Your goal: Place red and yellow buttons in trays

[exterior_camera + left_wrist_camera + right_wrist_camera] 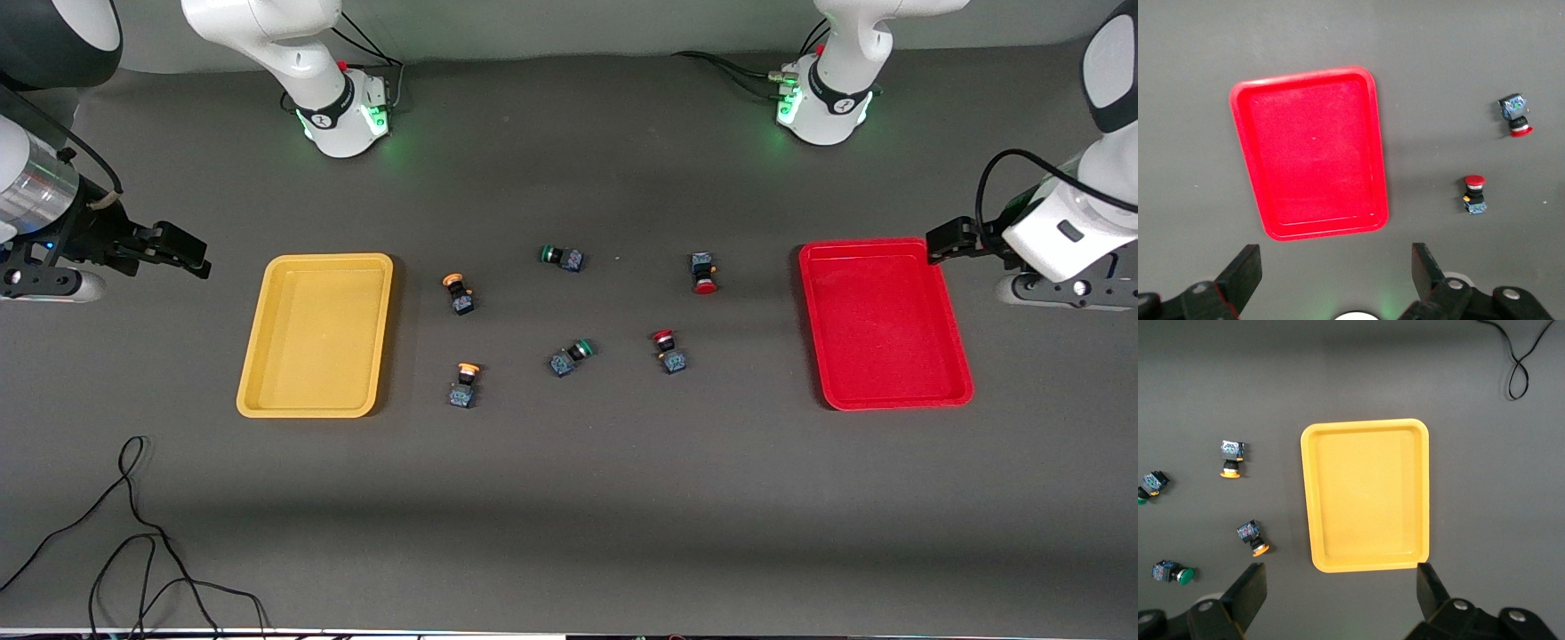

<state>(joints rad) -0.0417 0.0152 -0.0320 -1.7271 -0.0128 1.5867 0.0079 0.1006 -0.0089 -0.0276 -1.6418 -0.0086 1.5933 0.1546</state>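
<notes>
Two red buttons [704, 272] [669, 350] lie on the table beside the red tray [885, 324], which has nothing in it. Two yellow buttons [459, 292] [464, 384] lie beside the yellow tray [316, 333], also bare. My left gripper [935, 245] hangs open over the table at the red tray's [1311, 153] edge, holding nothing; its wrist view shows both red buttons [1515, 115] [1474, 194]. My right gripper [196, 256] hangs open beside the yellow tray [1366, 495], also holding nothing, with the yellow buttons [1231, 459] [1253, 538] in its wrist view.
Two green-capped buttons [561, 257] [570, 356] lie mid-table between the yellow and red ones. A loose black cable [133, 533] curls on the table near the front camera, toward the right arm's end. Both arm bases stand along the table's back edge.
</notes>
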